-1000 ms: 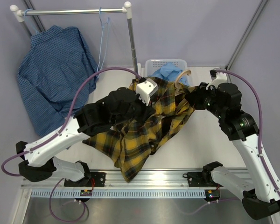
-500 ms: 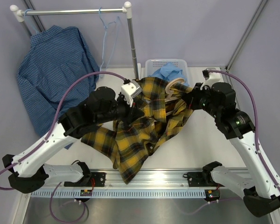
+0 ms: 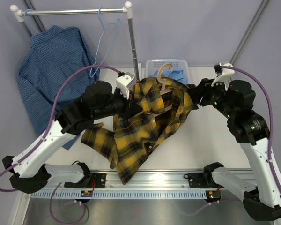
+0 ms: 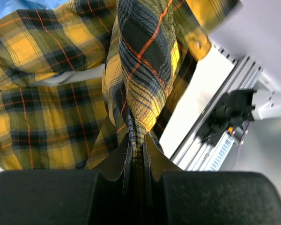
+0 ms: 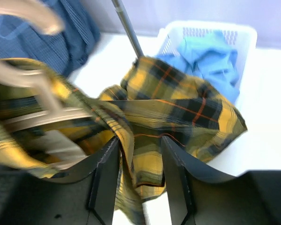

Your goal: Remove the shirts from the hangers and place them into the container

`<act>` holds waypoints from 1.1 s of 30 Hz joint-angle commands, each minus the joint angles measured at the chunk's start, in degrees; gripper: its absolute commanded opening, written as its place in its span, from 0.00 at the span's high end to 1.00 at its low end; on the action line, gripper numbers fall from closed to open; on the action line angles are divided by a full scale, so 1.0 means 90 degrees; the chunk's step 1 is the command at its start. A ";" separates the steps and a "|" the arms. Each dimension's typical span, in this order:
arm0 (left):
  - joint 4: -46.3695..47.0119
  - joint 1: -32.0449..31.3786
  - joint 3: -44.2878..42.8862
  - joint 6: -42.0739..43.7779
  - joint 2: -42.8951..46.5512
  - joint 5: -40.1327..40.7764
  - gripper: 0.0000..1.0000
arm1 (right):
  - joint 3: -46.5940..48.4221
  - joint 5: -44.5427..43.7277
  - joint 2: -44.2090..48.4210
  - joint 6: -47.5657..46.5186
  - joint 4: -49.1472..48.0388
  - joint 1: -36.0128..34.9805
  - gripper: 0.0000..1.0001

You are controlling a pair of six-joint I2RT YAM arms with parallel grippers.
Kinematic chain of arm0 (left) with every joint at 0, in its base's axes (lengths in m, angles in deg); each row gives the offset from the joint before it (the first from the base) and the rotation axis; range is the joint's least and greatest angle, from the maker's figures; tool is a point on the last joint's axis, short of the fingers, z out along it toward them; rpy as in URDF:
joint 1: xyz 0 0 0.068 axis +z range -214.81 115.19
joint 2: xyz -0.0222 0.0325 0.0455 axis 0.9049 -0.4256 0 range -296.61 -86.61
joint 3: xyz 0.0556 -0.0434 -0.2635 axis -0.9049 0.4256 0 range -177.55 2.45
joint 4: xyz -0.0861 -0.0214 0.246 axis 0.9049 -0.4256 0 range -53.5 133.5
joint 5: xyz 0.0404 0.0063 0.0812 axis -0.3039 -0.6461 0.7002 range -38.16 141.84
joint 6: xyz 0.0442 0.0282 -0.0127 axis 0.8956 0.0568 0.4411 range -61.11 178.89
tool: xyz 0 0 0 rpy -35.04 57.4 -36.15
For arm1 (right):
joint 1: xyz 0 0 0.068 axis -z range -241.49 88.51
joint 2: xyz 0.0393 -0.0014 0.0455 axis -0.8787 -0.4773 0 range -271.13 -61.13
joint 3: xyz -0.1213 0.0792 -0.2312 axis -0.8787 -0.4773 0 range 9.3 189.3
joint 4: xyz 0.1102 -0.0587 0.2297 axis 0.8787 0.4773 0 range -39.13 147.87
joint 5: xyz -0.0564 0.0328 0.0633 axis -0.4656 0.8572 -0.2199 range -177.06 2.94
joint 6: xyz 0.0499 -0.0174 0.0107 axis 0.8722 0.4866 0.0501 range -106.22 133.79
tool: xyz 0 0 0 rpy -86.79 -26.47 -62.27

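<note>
A: left claw?
B: left gripper [image 4: 136, 143] pressed tight on a bunched fold of the yellow-and-black plaid long-sleeved shirt [image 3: 145, 126]. In the left wrist view the cloth runs straight out from between the jaws

A: right one?
B: right gripper [image 5: 139, 145] has its jaws spread. A loose plaid edge hangs in the gap and lies against one finger [image 5: 105, 178], not squeezed

A: where's the shirt overall
B: slung between the two arms, mid-table. The upper part is lifted at the left claw. The tail and a sleeve are spread on the white table [image 3: 201, 140] toward the near edge. The far side sits just in front of the small white plastic perforated basket [image 3: 178, 61]. Can't tell if it touches the rim

A: hanger out of it?
B: no. The thick tan wooden-looking hanger [image 3: 163, 75] is in the collar area, its hook poking up above the cloth near the basket. In the right wrist view its body sits under plaid folds, blurred

A: basket contents
B: crumpled plain light blue shirt [image 3: 175, 72], bulging over the front rim next to the plaid

A: rest of scene
B: the dark blue fine-checked shirt [image 3: 51, 70] hangs at the left end of the white-and-metal rack rail [image 3: 70, 11]. A thin light-blue wire hanger [image 3: 103, 37] is hooked on the rail to its right, near the upright post
</note>
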 commanded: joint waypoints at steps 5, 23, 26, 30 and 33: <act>0.0893 0.0034 -0.0538 -0.0434 -0.0435 -0.0017 1.00 | 0.0514 0.0833 0.0338 0.0075 -0.0454 0.0033 0.41; 0.0903 -0.0044 -0.0822 -0.0581 -0.0817 -0.0339 1.00 | 0.0358 0.1565 -0.0550 0.0563 -0.1245 -0.0259 0.44; 0.0903 -0.0092 -0.0832 -0.0552 -0.0836 -0.0349 1.00 | 0.0386 0.1487 -0.0726 0.0534 -0.1305 -0.0367 0.44; 0.0893 -0.0093 -0.0822 -0.0561 -0.0817 -0.0310 1.00 | 0.0455 0.1497 -0.0834 0.0622 -0.1431 -0.0503 0.46; 0.0903 -0.0122 -0.0832 -0.0552 -0.0797 -0.0281 1.00 | 0.0523 0.1487 -0.1058 0.0632 -0.1276 -0.0562 0.47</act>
